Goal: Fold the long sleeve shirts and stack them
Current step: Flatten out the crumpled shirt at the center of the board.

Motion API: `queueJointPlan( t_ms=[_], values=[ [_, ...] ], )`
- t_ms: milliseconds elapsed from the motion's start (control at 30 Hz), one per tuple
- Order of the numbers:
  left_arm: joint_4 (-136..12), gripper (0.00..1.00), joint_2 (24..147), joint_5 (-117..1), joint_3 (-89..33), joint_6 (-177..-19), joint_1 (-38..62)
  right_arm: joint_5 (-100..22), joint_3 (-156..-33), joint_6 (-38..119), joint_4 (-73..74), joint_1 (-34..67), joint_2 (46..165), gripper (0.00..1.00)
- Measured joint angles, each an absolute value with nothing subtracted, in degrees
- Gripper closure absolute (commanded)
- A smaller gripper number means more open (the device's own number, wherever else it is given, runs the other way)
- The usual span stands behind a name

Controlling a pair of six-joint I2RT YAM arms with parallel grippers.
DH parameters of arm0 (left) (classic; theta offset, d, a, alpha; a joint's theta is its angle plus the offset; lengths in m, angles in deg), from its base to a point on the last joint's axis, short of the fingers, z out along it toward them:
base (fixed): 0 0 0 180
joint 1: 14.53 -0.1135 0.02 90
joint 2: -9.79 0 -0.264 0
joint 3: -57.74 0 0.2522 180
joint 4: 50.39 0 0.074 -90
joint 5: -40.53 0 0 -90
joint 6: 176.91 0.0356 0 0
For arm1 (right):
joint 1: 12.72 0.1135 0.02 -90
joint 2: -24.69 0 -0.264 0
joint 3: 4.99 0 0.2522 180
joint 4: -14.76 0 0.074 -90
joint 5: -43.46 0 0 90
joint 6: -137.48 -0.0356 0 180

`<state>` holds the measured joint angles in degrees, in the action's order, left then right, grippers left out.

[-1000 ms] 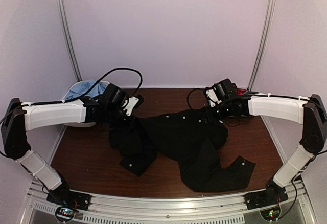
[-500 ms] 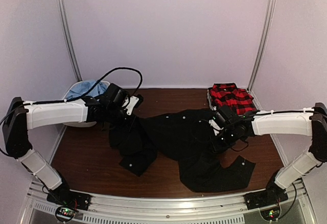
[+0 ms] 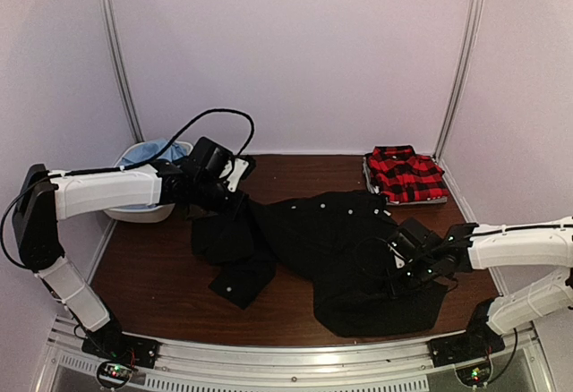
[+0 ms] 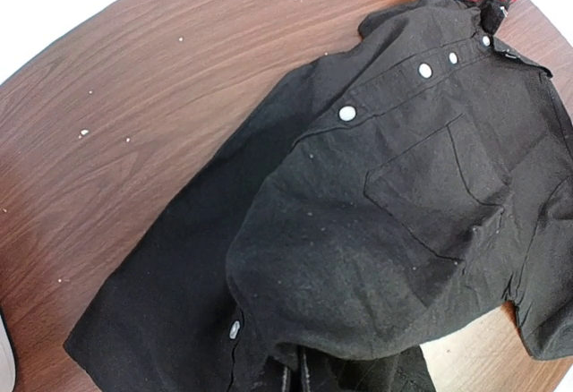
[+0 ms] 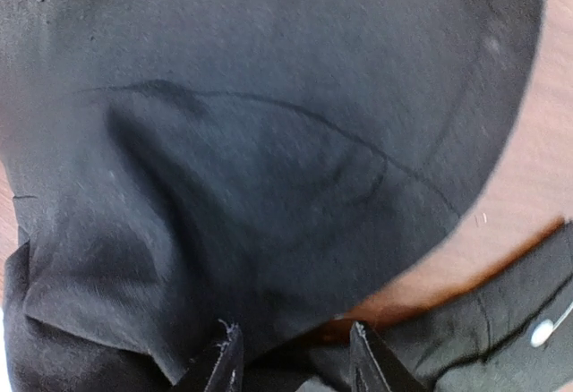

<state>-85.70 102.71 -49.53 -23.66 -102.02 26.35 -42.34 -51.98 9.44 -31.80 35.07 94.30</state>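
1. The black shirt (image 3: 322, 240) has small white buttons (image 4: 347, 114) running in a line along its placket towards the collar. A stitched chest pocket (image 4: 430, 186) sits just below them. Any label is too small to read.
2. The black shirt lies crumpled on the dark wooden table (image 3: 161, 267), spreading from the centre towards 5 o'clock. One cuffed sleeve end lies at 7 o'clock. The cloth is plain, matte and creased.
3. The left gripper (image 3: 235, 193) is at about 10 o'clock from the table's centre, clenched on an edge of the black shirt. The cloth spreads out from it in the left wrist view.
4. The right gripper (image 3: 400, 267) is low over the shirt at 4 o'clock. In the right wrist view its fingers (image 5: 224, 356) stand apart over the black cloth (image 5: 269, 141), with a strip of bare wood beside them. Nothing is pinched between them.
5. The red-and-black plaid shirt (image 3: 407, 174) lies folded at 1 o'clock, on something pale and flat. It is right against the black shirt's collar.
6. The light blue shirt (image 3: 148, 153) is bunched in a white tub (image 3: 134, 215) at 10 o'clock, partly hidden behind the left arm.
7. A black cable (image 3: 201, 123) loops above the left arm's wrist.
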Motion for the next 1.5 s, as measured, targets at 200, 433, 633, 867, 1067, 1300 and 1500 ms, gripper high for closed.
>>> queueJointPlan(
  t_ms=[200,433,633,867,1067,1300,1500],
  values=[
    [-85.72,0.93,102.89,-50.20,-23.81,-101.71,26.35,-47.78,-54.63,5.51,-36.52,38.57,90.01,0.45],
    [-85.87,0.93,103.04,-51.23,-23.81,-101.41,26.35,-54.18,-62.97,7.85,-35.14,40.69,86.93,0.35],
    [-86.59,0.93,103.04,-51.52,-23.79,-101.36,26.35,-52.74,-67.98,16.13,-30.23,40.74,96.70,0.22],
    [-87.03,0.92,103.04,-52.08,-23.79,-101.17,26.35,-45.20,-72.61,27.56,-26.34,40.95,112.50,0.14],
    [-87.33,0.92,103.04,-52.26,-23.81,-100.88,26.33,-39.45,-74.76,34.12,-25.88,41.24,119.59,0.12],
    [-87.47,0.92,103.13,-52.65,-23.81,-100.73,26.33,-38.47,-76.29,38.91,-25.79,41.65,124.81,0.20],
    [-87.84,0.92,103.13,-53.15,-23.81,-100.73,26.33,-40.37,-76.98,40.48,-24.70,41.96,125.97,0.44]
  ],
)
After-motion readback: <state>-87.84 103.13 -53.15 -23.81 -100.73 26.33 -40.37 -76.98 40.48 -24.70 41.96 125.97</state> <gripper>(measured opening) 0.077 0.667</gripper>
